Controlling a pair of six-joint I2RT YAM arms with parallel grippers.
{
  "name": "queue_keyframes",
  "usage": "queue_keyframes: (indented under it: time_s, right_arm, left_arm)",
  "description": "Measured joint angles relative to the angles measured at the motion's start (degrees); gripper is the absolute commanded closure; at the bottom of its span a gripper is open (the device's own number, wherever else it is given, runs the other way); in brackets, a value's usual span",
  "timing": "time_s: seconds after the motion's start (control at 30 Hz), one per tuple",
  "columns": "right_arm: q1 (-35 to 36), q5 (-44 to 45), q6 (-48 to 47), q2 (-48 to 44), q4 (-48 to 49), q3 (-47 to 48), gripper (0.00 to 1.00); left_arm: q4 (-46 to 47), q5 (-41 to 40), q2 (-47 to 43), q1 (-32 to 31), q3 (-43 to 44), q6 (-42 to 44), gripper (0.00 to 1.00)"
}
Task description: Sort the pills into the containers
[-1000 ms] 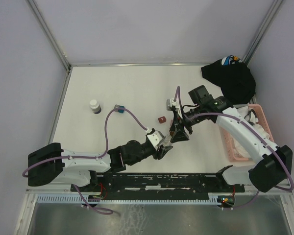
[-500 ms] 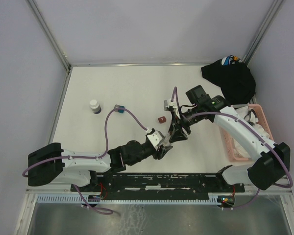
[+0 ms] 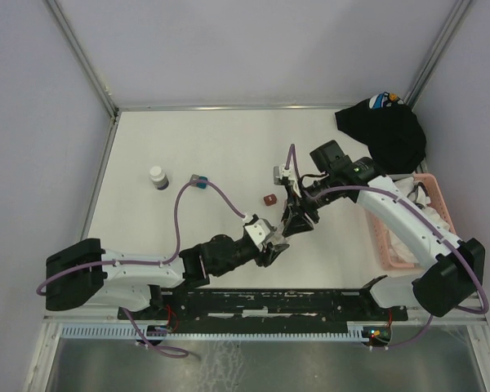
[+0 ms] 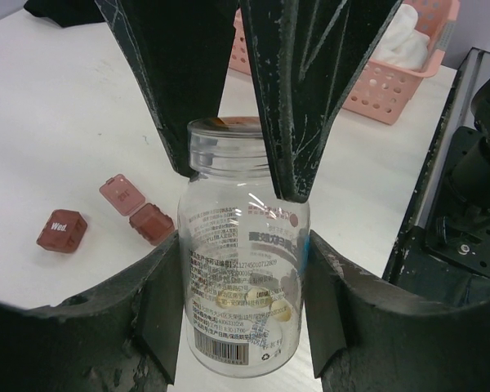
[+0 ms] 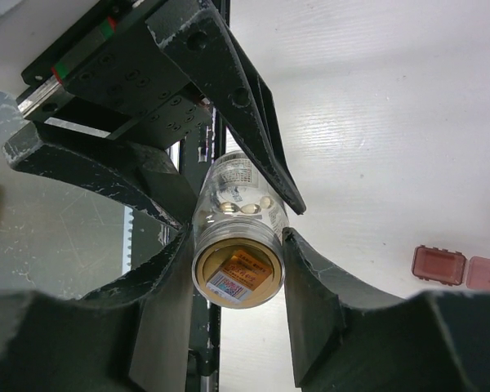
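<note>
The clear vial (image 4: 243, 278) with a yellowish-amber top (image 5: 236, 273) has a few yellow pills in it. My left gripper (image 4: 243, 245) is shut on its body. My right gripper (image 5: 237, 253) is shut on its top end from the other side. Both meet near the table's middle front, left gripper (image 3: 276, 245) and right gripper (image 3: 296, 222). A closed dark-red box (image 4: 63, 231) marked "Wed" and an open one (image 4: 139, 211) lie on the table beside the vial. The open one also shows in the right wrist view (image 5: 438, 265). One red box (image 3: 269, 198) shows from above.
A white bottle (image 3: 158, 177) and a small blue-grey box (image 3: 199, 182) stand at the left. A pink slatted basket (image 3: 408, 220) with white cloth sits at the right edge, a black cloth (image 3: 384, 131) behind it. The black rail (image 3: 278, 304) runs along the near edge.
My right gripper has closed further on the vial's top. The left arm has hardly moved.
</note>
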Motion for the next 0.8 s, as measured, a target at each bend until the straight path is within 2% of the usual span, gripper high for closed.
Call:
queue_keyframes:
  time_s: [0.07,0.1,0.23,0.47,0.57,0.6,0.63,0.7,0.8]
  right_arm:
    - [0.0,-0.15,-0.76,0.02,-0.9,0.42,0.91]
    - [0.0,-0.39,-1.51,0.02,-1.49,0.59,0.96]
    - [0.11,-2.38,-9.42,-0.07,-4.66,0.92,0.98]
    - [0.5,-5.14,-27.5,-3.78,-6.88,-3.26,0.98]
    - [1.01,-6.12,-34.34,-6.45,-7.26,-6.1,0.95]
    - [1.14,-6.4,-36.13,-7.15,-7.43,-6.82,0.86]
    - [1.22,-6.58,-37.22,-7.5,-7.56,-7.17,0.68]
    - [1.25,-6.75,-38.47,-7.61,-7.89,-7.37,0.42]
    - [1.14,-6.56,-37.4,-7.56,-8.2,-7.34,0.15]
  left_arm:
    - [0.04,0.48,-0.31,0.0,0.0,0.0,0.97]
    - [0.0,0.68,-0.46,0.0,-0.02,0.0,0.97]
    - [0.44,5.22,-1.31,1.22,-0.72,-1.05,0.97]
    - [1.95,28.7,-0.42,9.6,-1.53,-5.2,0.97]
    - [2.21,34.62,0.28,10.62,-1.53,-5.49,0.97]
    - [2.34,35.82,0.48,10.78,-1.53,-5.49,0.97]
    - [2.4,36.87,0.7,10.88,-1.49,-5.49,0.97]
    - [2.21,37.51,1.01,11.02,-1.25,-5.46,0.97]
    - [1.05,38.1,1.55,11.28,-0.7,-5.42,0.97]
